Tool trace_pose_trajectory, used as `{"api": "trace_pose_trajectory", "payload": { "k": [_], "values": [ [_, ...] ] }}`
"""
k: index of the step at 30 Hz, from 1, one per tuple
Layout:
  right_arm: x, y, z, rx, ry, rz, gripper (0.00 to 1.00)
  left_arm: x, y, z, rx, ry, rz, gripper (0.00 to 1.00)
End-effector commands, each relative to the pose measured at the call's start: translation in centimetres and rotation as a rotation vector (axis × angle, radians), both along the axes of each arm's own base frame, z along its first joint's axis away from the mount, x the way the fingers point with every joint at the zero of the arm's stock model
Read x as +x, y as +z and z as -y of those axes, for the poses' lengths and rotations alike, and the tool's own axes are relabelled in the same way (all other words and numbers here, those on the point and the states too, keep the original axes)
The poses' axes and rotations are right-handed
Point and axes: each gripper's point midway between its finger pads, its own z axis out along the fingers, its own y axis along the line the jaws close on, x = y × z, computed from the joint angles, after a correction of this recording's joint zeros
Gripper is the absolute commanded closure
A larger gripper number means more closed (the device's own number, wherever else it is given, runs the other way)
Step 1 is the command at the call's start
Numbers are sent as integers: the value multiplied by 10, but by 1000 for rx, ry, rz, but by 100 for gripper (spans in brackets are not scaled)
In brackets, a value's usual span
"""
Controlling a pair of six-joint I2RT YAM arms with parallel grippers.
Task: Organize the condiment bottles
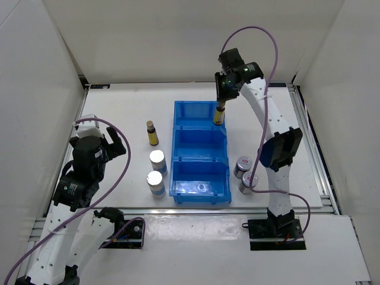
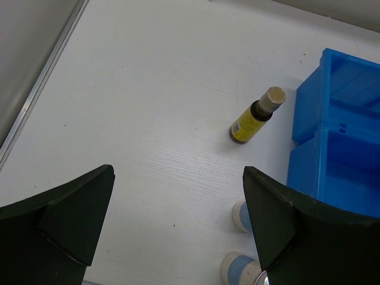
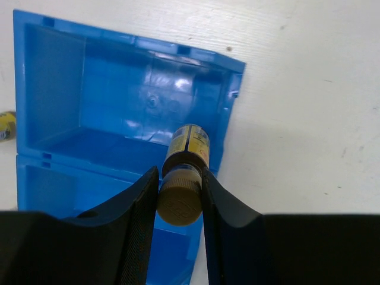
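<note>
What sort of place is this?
Probably a robot test cell: plain white walls enclose the table, and the left arm and right arm are bolted at its near edge.

Colours noted

We log a dark-brown bottle (image 3: 189, 148), yellow label, tan cap, between the black right fingers (image 3: 139, 237); beyond them a glossy blue bin (image 3: 89, 89). Ahead of the black left fingers (image 2: 65, 219), a brown-and-yellow bottle (image 2: 255, 117) on white table (image 2: 148, 89).

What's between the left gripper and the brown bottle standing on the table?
Only bare white table separates the left gripper and the brown bottle, shown in the left wrist view.
</note>
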Motion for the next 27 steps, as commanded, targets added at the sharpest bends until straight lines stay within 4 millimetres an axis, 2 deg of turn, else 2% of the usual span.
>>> {"api": "trace_pose_trajectory", "payload": {
  "k": [1, 7, 15, 16, 19, 22, 24, 27],
  "values": [
    [5, 9, -23, 30, 28, 45, 87, 0, 1, -1, 7, 5, 13, 0],
    [15, -4, -40, 33, 48, 51, 87, 0, 1, 1, 7, -4, 13, 0],
    [19, -32, -44, 2, 45, 24, 88, 1, 3, 2, 21, -20, 18, 0],
    [19, -38, -40, -22, 31, 17, 88, 1, 3, 2, 21, -20, 18, 0],
    [17, -46, -40, -43, 29, 8, 81, 1, 3, 2, 21, -20, 18, 0],
    [18, -55, -36, -70, 15, 0, 79, 1, -1, 2, 24, -20, 9, 0],
    [18, -58, -36, -71, 15, -2, 79, 1, -1, 2, 24, -20, 9, 0],
    [18, -58, -36, -71, 15, -2, 73, 1, -1, 2, 24, -20, 9, 0]
  ]
}}
